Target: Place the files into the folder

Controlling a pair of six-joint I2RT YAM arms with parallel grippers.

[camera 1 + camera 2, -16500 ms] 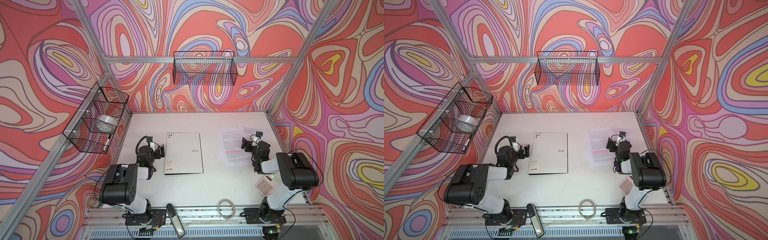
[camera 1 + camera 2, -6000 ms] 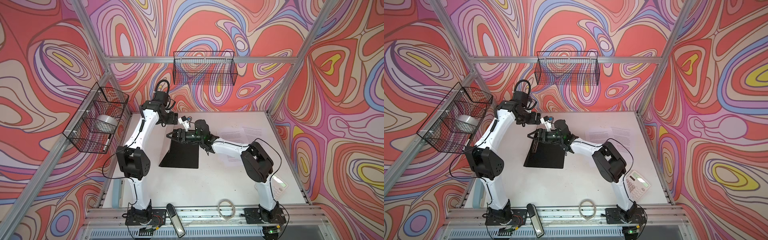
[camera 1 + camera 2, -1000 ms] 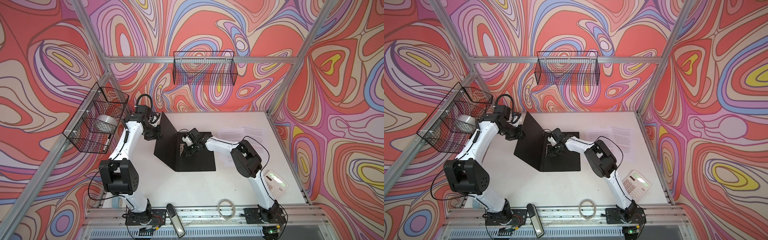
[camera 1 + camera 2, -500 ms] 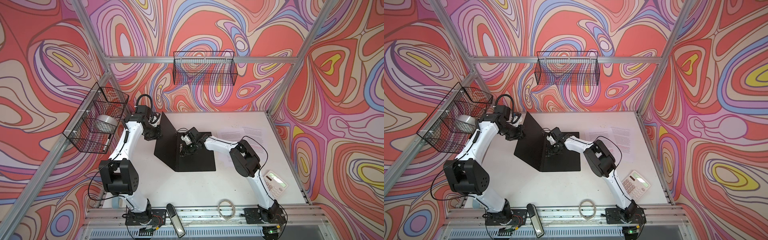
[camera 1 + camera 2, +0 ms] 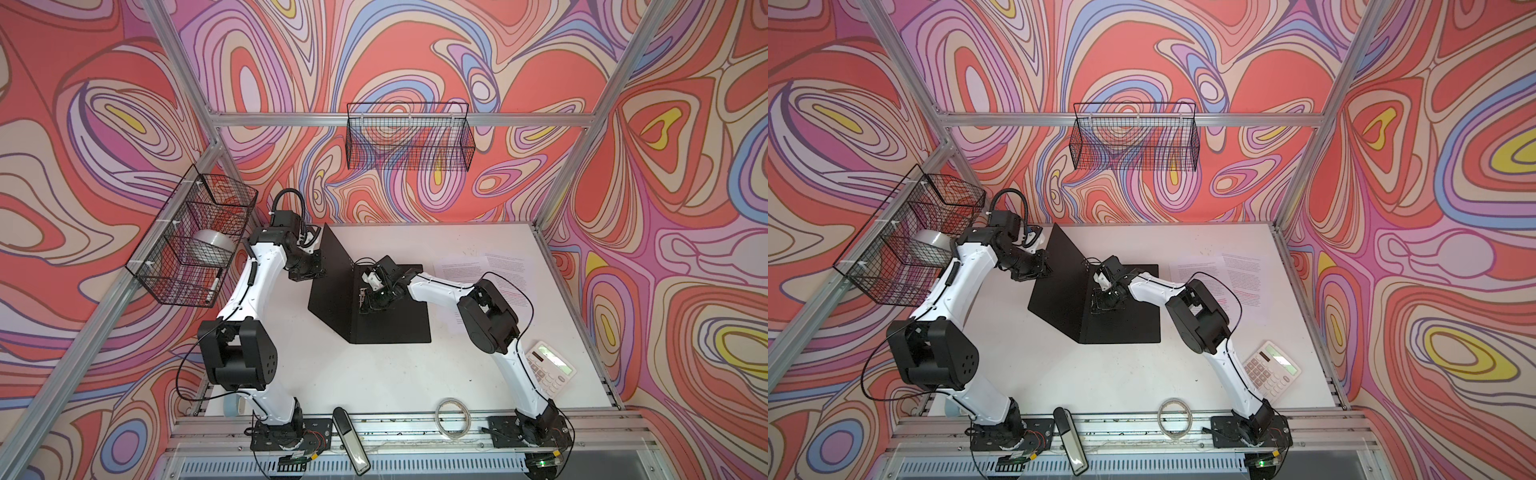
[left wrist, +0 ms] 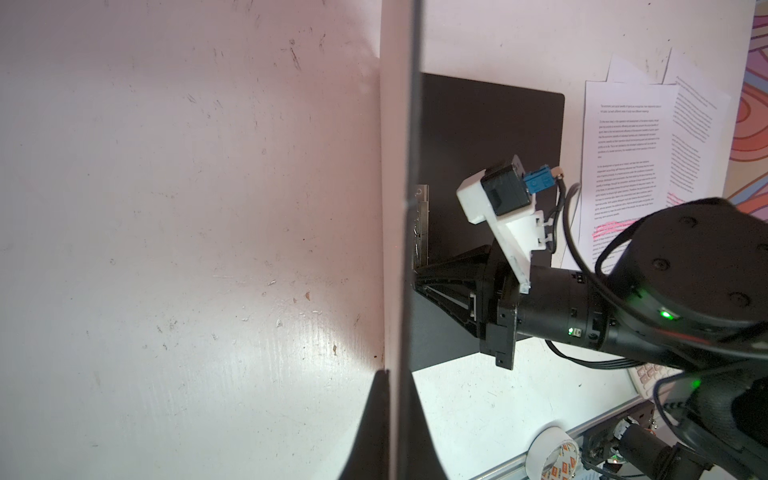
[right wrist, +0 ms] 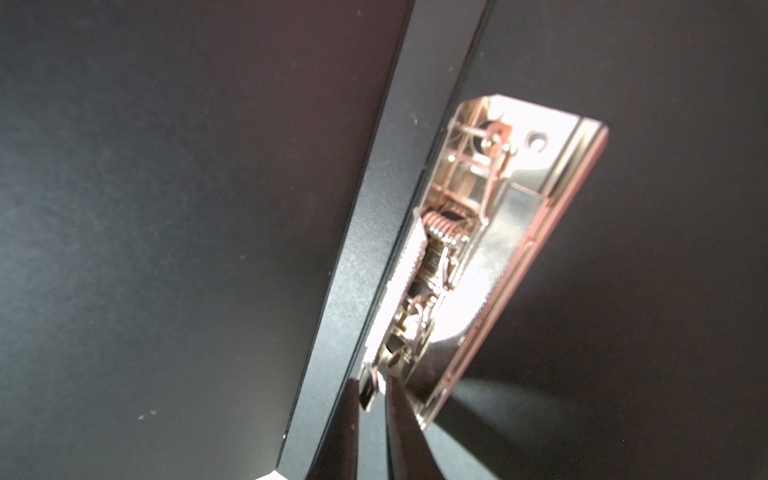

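On table (image 5: 365, 382): folder (image 5: 395, 324) ctr; files (image 5: 505, 270) just beside at its 3 o'clock; calculator (image 5: 548, 370) at 4 o'clock, well apart.

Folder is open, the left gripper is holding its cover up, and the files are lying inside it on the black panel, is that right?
One thing is wrong. The folder is open and the left gripper holds its cover up, but the files lie on the table beside the folder, not inside it. Both top views show this.

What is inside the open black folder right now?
Only the metal spine clip, with the right gripper closing on its end; no sheets on the black folder. The white printed sheets lie beside it. The panel under that gripper is hidden.
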